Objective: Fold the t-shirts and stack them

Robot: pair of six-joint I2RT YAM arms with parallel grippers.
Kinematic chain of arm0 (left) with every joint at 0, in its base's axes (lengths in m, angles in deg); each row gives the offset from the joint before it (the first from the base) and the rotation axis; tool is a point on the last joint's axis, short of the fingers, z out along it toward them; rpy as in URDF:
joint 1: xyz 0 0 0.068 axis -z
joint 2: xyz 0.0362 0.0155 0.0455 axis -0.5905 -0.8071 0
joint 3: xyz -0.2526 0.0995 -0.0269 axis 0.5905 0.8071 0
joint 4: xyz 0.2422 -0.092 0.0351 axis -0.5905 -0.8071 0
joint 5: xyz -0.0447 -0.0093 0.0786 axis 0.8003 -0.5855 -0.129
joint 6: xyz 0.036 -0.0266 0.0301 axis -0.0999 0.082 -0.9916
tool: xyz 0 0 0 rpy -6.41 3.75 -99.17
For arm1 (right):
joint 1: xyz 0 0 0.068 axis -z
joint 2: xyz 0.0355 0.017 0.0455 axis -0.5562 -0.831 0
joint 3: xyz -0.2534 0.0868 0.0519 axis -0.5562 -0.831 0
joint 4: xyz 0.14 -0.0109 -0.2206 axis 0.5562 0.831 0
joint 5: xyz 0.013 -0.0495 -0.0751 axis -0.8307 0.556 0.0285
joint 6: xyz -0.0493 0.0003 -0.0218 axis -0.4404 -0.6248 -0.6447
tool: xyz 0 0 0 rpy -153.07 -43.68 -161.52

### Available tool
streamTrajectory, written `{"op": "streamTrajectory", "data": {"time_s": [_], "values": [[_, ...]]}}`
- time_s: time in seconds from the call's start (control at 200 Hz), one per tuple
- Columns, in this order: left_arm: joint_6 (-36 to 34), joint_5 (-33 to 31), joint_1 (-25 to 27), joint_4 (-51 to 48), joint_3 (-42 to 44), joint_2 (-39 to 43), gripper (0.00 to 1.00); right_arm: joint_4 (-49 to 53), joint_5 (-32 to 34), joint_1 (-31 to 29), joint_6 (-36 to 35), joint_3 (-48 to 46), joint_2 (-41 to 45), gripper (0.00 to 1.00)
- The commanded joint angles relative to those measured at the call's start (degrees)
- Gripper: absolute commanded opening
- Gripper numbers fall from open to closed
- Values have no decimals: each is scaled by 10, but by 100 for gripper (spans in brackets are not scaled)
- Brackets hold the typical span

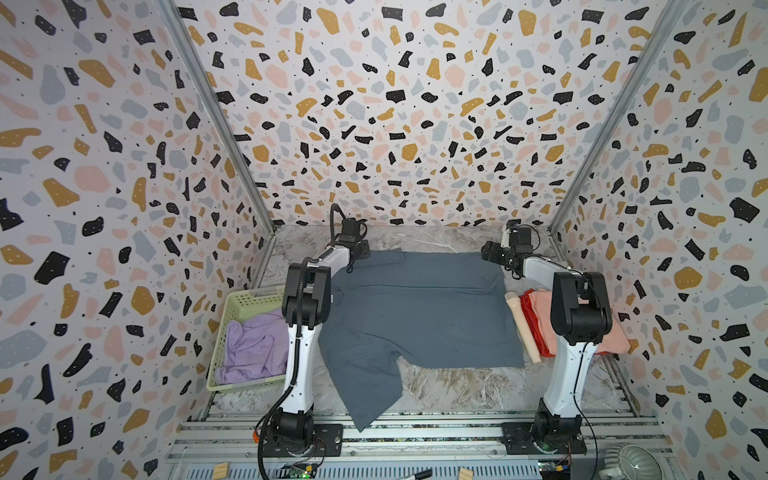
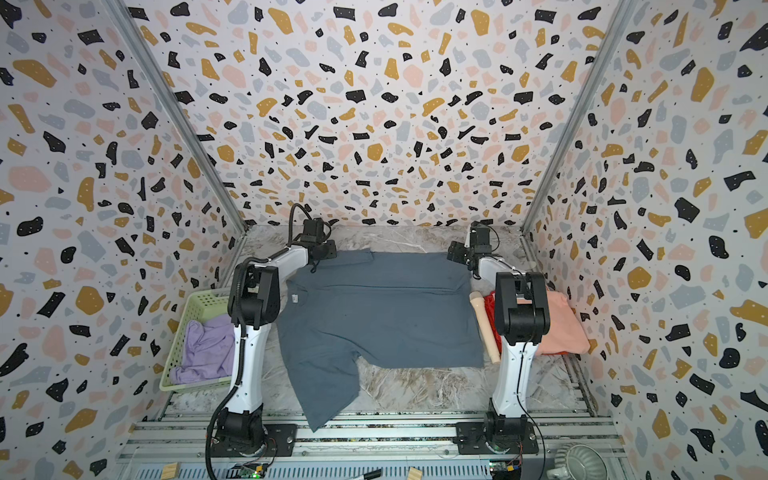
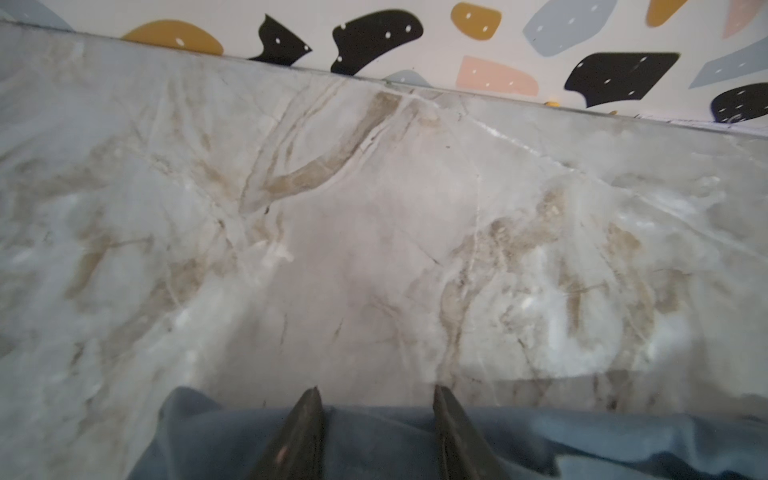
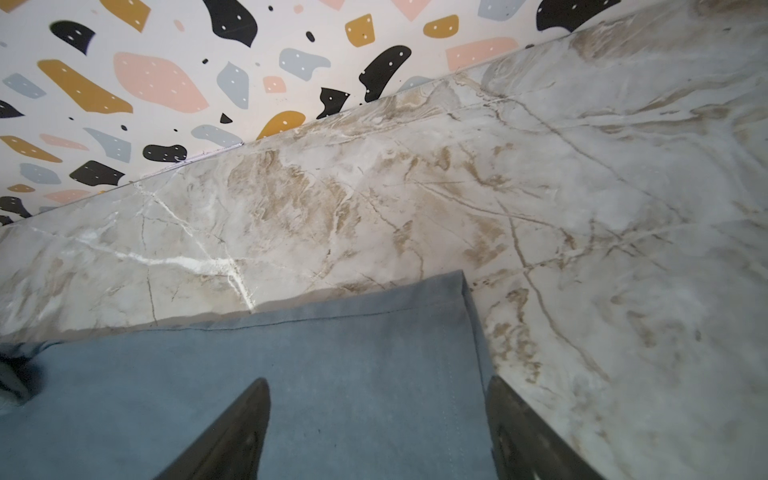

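Observation:
A slate blue-grey t-shirt lies spread across the marble table, its white neck label at the left. One sleeve hangs over the front rails. My left gripper is at the shirt's far left corner; its fingers stand a narrow gap apart, with a ridge of the blue cloth between them. My right gripper hovers wide open over the far right hem corner. A lilac t-shirt lies crumpled in the basket. A salmon pink t-shirt lies folded on a red one at the right.
The pale green lattice basket stands at the left, beside the left arm. A cream cylinder lies between the blue shirt and the folded stack. The patterned back wall is close behind both grippers. Aluminium rails run along the front edge.

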Motion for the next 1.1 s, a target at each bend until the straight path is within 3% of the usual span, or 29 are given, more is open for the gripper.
{"op": "streamTrajectory", "data": {"time_s": [0.0,0.26,0.395,0.566,0.801,0.981,1.096], "values": [[-8,-10,-3,-1,-18,2,34,-13,1,7,-4,6,-3,81],[-9,-4,-3,7,-15,11,0,12,-2,8,6,62,-53,81],[-11,1,-4,7,-16,16,0,19,-10,8,8,88,-81,79],[-14,17,-3,16,-5,54,0,64,11,6,19,131,-114,70],[2,88,-3,51,-19,102,0,65,1,8,30,149,-123,57],[53,131,-3,143,-47,74,0,57,-11,8,47,148,-128,43],[108,137,-3,230,-87,17,0,51,-18,8,57,147,-131,40]]}}
